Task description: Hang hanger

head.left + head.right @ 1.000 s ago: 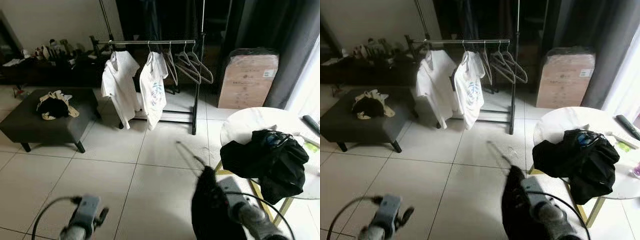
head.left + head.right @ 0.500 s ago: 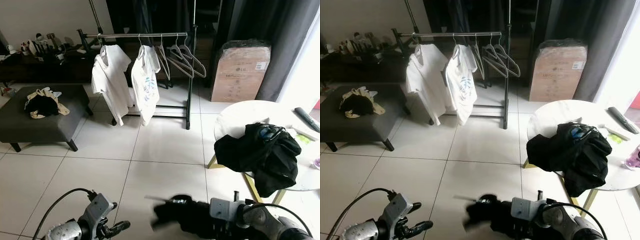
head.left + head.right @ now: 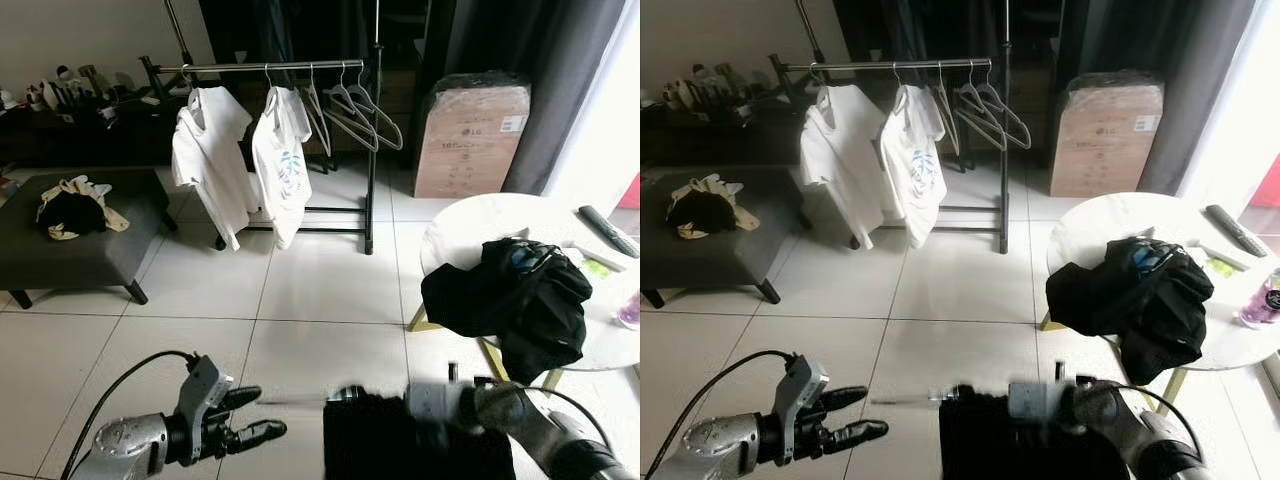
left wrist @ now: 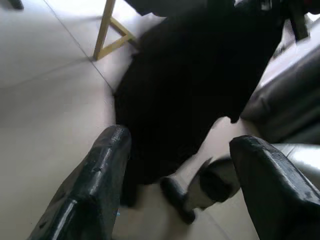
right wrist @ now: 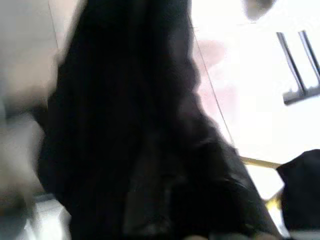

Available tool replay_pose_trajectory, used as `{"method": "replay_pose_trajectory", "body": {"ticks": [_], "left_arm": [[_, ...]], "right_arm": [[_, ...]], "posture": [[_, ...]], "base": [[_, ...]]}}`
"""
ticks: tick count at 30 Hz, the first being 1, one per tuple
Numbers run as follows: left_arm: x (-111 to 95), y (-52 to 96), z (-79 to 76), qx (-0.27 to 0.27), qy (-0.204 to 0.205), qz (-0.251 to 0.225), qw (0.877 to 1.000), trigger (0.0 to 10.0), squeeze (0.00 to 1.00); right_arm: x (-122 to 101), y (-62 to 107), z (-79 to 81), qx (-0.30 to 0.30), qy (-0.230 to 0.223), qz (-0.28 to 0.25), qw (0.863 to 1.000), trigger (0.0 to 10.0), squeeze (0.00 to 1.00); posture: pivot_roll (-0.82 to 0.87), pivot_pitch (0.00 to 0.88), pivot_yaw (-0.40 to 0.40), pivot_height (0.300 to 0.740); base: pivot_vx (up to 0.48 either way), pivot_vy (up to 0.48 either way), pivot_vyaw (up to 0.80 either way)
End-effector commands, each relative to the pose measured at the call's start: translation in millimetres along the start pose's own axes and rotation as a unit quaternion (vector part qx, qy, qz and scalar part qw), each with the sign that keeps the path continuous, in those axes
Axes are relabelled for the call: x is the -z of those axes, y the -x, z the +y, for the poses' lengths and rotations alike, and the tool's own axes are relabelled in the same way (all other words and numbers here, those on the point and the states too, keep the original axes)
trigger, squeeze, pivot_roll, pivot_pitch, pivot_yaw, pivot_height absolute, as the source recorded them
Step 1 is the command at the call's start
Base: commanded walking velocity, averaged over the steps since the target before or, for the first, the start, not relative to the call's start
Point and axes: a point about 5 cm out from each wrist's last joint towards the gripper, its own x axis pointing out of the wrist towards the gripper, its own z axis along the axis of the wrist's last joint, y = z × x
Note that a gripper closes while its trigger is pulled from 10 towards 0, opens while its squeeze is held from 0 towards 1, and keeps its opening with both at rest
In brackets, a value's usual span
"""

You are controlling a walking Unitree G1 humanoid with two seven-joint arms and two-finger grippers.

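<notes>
Fingers spread wide on the left pincer (image 3: pixel 262 413), reaching toward the black garment (image 3: pixel 400 440) hanging blurred at the right pincer; its grip cannot be told.

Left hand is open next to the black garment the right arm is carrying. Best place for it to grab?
Judging from the blurred frames, grip the black garment at its near upper edge, coming from the robot's left. The left hand, open, already points that way, and the cloth hangs broad and loose there.
</notes>
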Motion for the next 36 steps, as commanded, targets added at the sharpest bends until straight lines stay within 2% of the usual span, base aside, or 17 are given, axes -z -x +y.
{"method": "replay_pose_trajectory", "body": {"ticks": [1, 4, 6, 9, 10, 13, 17, 19, 22, 23, 24, 27, 30, 31, 32, 34, 36], "left_arm": [[1, 0.8, -0.7, -0.02, 0.019, -0.009, 1.0, 10.0, 0.0], [0, -1.5, -1.9, -0.029, 0.043, -0.025, 0.998, 10.0, 0.0], [1, -4.5, -2.6, -0.041, 0.096, -0.051, 0.993, 10.0, 0.0], [2, -5.1, -1.1, -0.052, 0.115, -0.059, 0.99, 10.0, 0.0], [2, -6.3, 3.6, -0.08, 0.135, -0.075, 0.985, 10.0, 0.0], [-1, -9.1, 17.6, -0.181, 0.202, -0.141, 0.952, 10.0, 0.0], [4, -11.0, 17.9, -0.196, 0.224, -0.151, 0.943, 10.0, 0.0], [12, -10.0, 19.9, -0.213, 0.284, -0.171, 0.919, 10.0, 0.0], [21, -11.2, 17.8, -0.205, 0.318, -0.17, 0.91, 10.0, 0.0], [24, -12.8, 13.8, -0.182, 0.318, -0.155, 0.918, 10.0, 0.0], [24, -12.8, 13.8, -0.182, 0.318, -0.155, 0.918, 10.0, 0.0], [29, -16.1, 6.2, -0.147, 0.288, -0.119, 0.939, 10.0, 0.0], [28, -16.9, 3.9, -0.119, 0.273, -0.11, 0.948, 10.0, 0.02], [28, -16.7, 4.9, -0.12, 0.274, -0.112, 0.948, 10.0, 0.07], [27, -16.5, 6.0, -0.118, 0.275, -0.115, 0.947, 10.0, 0.18], [25, -17.3, 4.8, -0.106, 0.268, -0.117, 0.95, 10.0, 0.49], [24, -19.6, 0.9, -0.087, 0.262, -0.116, 0.954, 10.0, 0.74]], "right_arm": [[-30, 1.8, -20.2, 0.04, -0.028, -0.061, 0.997, 10.0, 0.0], [-36, 1.9, -23.2, 0.052, -0.041, -0.069, 0.995, 10.0, 0.0], [-47, 3.9, -25.7, 0.054, -0.071, -0.098, 0.991, 10.0, 0.0], [-52, 5.8, -25.5, 0.048, -0.078, -0.11, 0.99, 10.0, 0.0], [-57, 8.5, -24.4, 0.038, -0.08, -0.124, 0.988, 10.0, 0.0], [-59, 19.1, -14.0, 0.002, -0.055, -0.124, 0.991, 10.0, 0.0], [-57, 21.2, -11.2, -0.007, -0.056, -0.125, 0.991, 10.0, 0.0], [-66, 29.0, -8.8, -0.026, -0.05, -0.152, 0.987, 10.0, 0.0], [-74, 36.3, -6.5, -0.045, -0.034, -0.171, 0.984, 10.0, 0.0], [-79, 38.4, -5.2, -0.058, -0.02, -0.176, 0.983, 10.0, 0.0], [-79, 38.4, -5.2, -0.058, -0.02, -0.176, 0.983, 10.0, 0.0], [-84, 40.2, -5.4, -0.069, 0.007, -0.169, 0.983, 10.0, 0.0], [-91, 43.4, -6.8, -0.081, 0.088, -0.146, 0.982, 10.0, 0.0], [-93, 44.4, -7.0, -0.084, 0.11, -0.139, 0.981, 10.0, 0.0], [-95, 46.4, -7.6, -0.085, 0.145, -0.127, 0.978, 10.0, 0.0], [-98, 48.7, -10.9, -0.075, 0.187, -0.112, 0.973, 10.0, 0.0], [-102, 48.9, -17.3, -0.048, 0.232, -0.095, 0.967, 10.0, 0.0]], "posture": [[-0.03, 0.113, 0.068, 0.74], [-0.03, 0.112, 0.068, 0.74], [-0.02, 0.11, 0.065, 0.74], [-0.02, 0.11, 0.064, 0.74], [-0.03, 0.111, 0.062, 0.74], [-0.03, 0.108, 0.052, 0.74], [-0.03, 0.11, 0.049, 0.74], [-0.03, 0.118, 0.044, 0.74], [-0.04, 0.124, 0.042, 0.74], [-0.04, 0.125, 0.041, 0.74], [-0.04, 0.125, 0.041, 0.74], [-0.04, 0.13, 0.039, 0.74], [-0.04, 0.139, 0.04, 0.74], [-0.04, 0.14, 0.04, 0.74], [-0.04, 0.141, 0.039, 0.74], [-0.04, 0.144, 0.036, 0.74], [-0.05, 0.149, 0.031, 0.74]], "base": [[0.0, 0.0, 0.0], [0.0, 0.0, 0.0], [0.0, 0.0, 0.0], [0.0, 0.0, 0.0], [0.0, 0.0, 0.0], [0.0, 0.0, 0.0], [0.0, 0.0, 0.0], [0.0, 0.0, 0.0], [0.0, 0.0, 0.0], [0.0, 0.0, 0.0], [0.0, 0.0, 0.0], [0.0, 0.0, 0.0], [0.0, 0.0, 0.0], [0.0, 0.0, 0.0], [0.0, 0.0, 0.0], [0.0, 0.0, 0.0], [0.0, 0.0, 0.0]]}}
